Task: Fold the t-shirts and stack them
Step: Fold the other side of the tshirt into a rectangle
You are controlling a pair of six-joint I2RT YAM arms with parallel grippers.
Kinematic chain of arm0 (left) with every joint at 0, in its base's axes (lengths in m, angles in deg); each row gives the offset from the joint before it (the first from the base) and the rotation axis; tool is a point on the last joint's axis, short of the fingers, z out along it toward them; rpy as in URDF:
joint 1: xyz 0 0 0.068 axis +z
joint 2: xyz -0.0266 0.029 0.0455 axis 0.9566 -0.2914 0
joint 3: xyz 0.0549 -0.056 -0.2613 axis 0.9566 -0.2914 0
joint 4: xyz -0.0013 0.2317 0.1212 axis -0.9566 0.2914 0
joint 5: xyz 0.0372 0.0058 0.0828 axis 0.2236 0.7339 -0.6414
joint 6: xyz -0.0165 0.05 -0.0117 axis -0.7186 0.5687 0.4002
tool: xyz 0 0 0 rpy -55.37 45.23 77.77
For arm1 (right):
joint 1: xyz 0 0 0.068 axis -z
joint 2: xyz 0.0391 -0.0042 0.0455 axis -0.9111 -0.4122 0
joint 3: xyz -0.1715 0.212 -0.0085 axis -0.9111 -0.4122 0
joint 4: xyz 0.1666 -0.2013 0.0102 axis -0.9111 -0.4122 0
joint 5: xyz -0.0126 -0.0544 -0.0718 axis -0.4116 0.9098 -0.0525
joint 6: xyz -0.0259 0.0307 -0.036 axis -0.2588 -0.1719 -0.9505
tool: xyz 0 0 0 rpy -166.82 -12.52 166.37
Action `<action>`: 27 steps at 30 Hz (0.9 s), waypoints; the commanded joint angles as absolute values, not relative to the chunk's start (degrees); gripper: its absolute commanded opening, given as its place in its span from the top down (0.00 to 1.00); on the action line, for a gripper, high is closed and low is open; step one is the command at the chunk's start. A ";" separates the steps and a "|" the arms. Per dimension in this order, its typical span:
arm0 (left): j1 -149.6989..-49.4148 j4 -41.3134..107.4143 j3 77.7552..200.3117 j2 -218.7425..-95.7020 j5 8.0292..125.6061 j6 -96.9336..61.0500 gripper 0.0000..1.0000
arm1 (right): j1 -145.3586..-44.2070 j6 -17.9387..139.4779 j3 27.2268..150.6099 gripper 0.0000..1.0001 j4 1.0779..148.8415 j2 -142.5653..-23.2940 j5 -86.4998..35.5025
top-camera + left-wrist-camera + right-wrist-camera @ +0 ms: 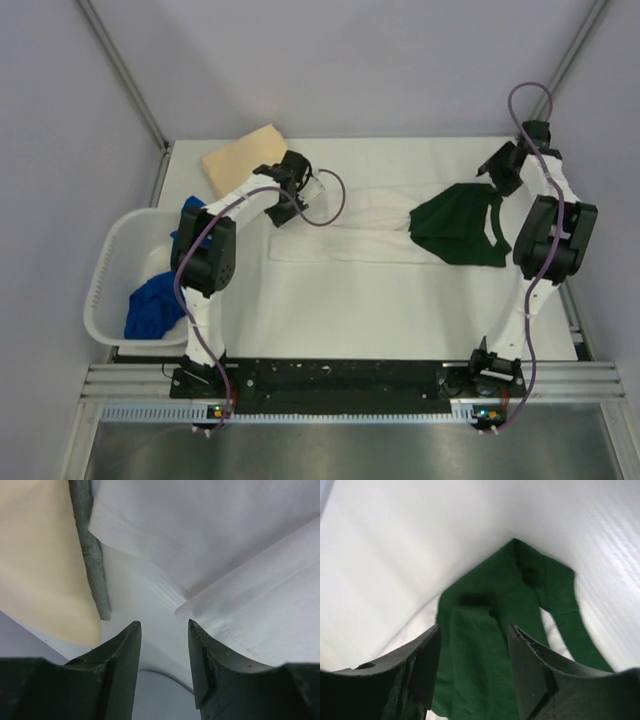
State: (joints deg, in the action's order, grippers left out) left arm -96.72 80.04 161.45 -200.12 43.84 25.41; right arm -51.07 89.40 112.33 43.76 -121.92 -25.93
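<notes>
White table bears a basket of blue t-shirts at its left edge and a tan t-shirt at the far left corner. Elbow bent, the left gripper hangs released over the white t-shirt mid-table. The right gripper, also released, hovers above its green sleeve.

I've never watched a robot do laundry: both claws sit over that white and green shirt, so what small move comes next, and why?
Probably both lower and close. The left gripper stands open over the left end of the white shirt, the right gripper open over its green sleeves; neither holds cloth, so a grip must come before any fold.
</notes>
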 commanded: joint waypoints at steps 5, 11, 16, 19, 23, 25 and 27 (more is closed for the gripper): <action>-96.08 77.87 154.15 -191.25 47.03 26.51 0.53 | -50.80 84.28 102.96 0.36 35.48 -108.39 -17.58; -96.44 78.92 148.17 -185.00 56.62 28.62 0.56 | -55.10 84.72 87.04 0.46 38.11 -104.06 -24.79; -96.44 79.19 145.27 -184.82 56.53 28.18 0.57 | -55.37 85.51 82.46 0.50 39.87 -103.98 -25.15; -96.35 78.92 144.47 -184.74 57.23 28.18 0.57 | -55.46 86.12 82.45 0.52 41.10 -104.33 -26.21; -96.44 78.75 144.47 -184.74 57.41 27.92 0.58 | -55.46 87.17 83.24 0.52 41.28 -104.07 -25.07; -96.44 78.66 144.30 -184.74 57.50 27.92 0.58 | -55.55 87.88 83.33 0.52 41.36 -103.98 -24.63; -96.44 78.57 143.95 -184.91 57.76 27.92 0.58 | -55.55 88.93 83.33 0.52 41.89 -104.06 -24.89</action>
State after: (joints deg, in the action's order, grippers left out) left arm -96.41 79.49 144.69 -186.54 56.23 27.88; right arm -55.68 86.62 81.58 39.85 -105.09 -25.10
